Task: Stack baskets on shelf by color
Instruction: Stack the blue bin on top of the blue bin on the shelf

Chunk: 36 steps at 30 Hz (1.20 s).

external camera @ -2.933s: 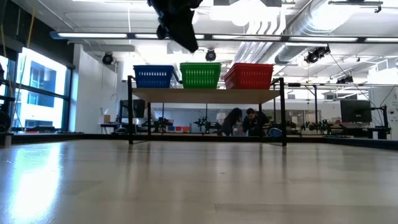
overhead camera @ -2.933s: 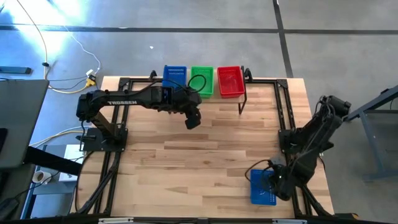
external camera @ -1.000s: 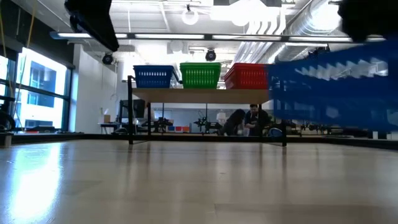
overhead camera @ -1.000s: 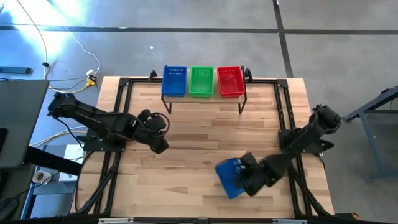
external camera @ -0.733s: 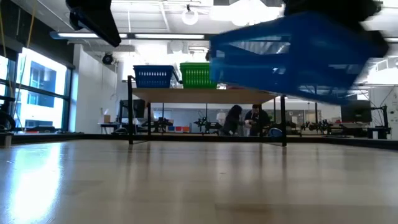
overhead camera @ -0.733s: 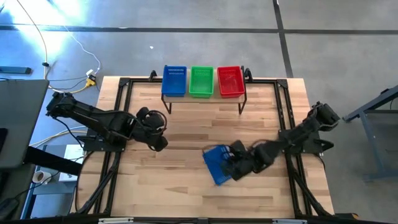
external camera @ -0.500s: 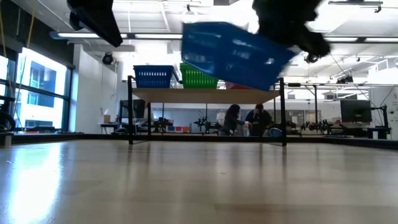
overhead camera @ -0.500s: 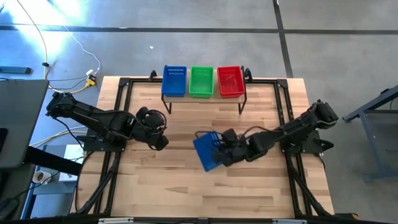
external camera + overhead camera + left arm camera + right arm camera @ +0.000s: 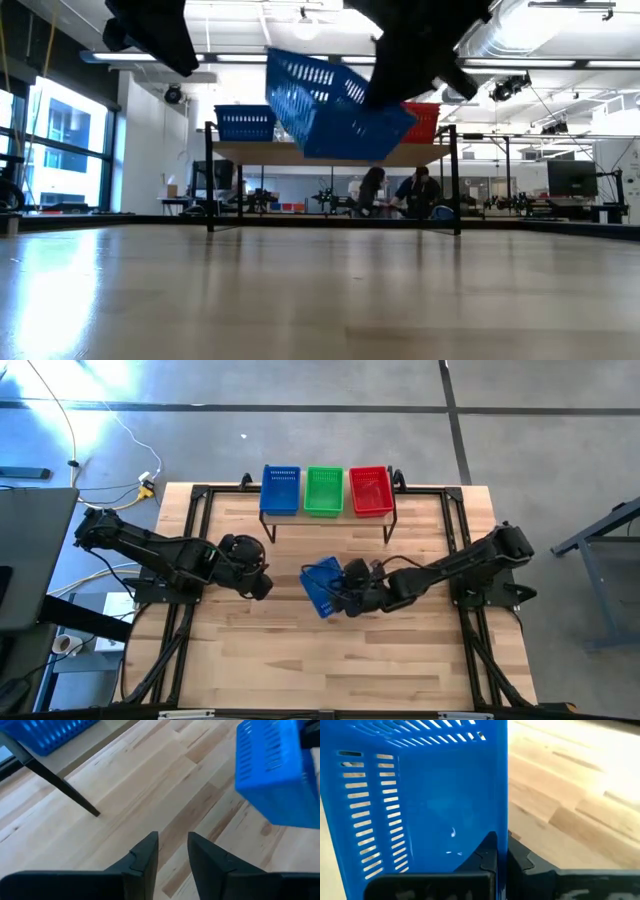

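Pale plank tabletop (image 9: 300, 650); slotted blue plastic basket (image 9: 321, 587) aloft.

Three mesh plastic baskets (image 9: 323, 490) set side by side on the low wooden shelf (image 9: 330, 153), a fourth mesh basket (image 9: 322, 587) held above the wooden tabletop (image 9: 300, 660) before it, between both arms.

Overhead and table-level views, two close wrist views, all sharing the carried blue basket (image 9: 322, 586).
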Motion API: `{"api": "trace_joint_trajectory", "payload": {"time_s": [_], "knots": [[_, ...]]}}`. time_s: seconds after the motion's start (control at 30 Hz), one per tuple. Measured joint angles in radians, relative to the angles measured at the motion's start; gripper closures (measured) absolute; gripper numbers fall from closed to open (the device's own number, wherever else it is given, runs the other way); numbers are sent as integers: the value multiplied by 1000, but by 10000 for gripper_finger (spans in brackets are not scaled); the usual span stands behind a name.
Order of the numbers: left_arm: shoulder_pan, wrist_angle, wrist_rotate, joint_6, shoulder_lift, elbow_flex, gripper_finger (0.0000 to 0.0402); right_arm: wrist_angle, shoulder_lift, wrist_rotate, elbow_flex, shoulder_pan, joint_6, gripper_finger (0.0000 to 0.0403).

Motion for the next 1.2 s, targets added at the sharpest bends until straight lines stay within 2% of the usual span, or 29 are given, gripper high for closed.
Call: {"api": "trace_joint_trajectory", "payload": {"time_s": [0.13,0.27,0.37,0.47,0.6,0.9,1.2], "knots": [[16,0,0,-26,0,0,278,95,44,43,0,-21,-98,403],[26,7,0,-159,0,0,249,175,80,104,0,-51,-181,403],[24,48,-3,-189,2,0,238,202,94,147,0,-75,-188,403],[15,109,-11,-190,2,0,237,235,100,173,0,-97,-189,403],[-5,157,-76,-190,4,1,242,283,101,181,0,-117,-190,403],[-48,245,-209,-174,118,1,249,360,101,200,0,-128,-213,403],[-54,338,-235,-163,196,1,249,354,101,197,0,-144,-210,403]]}}
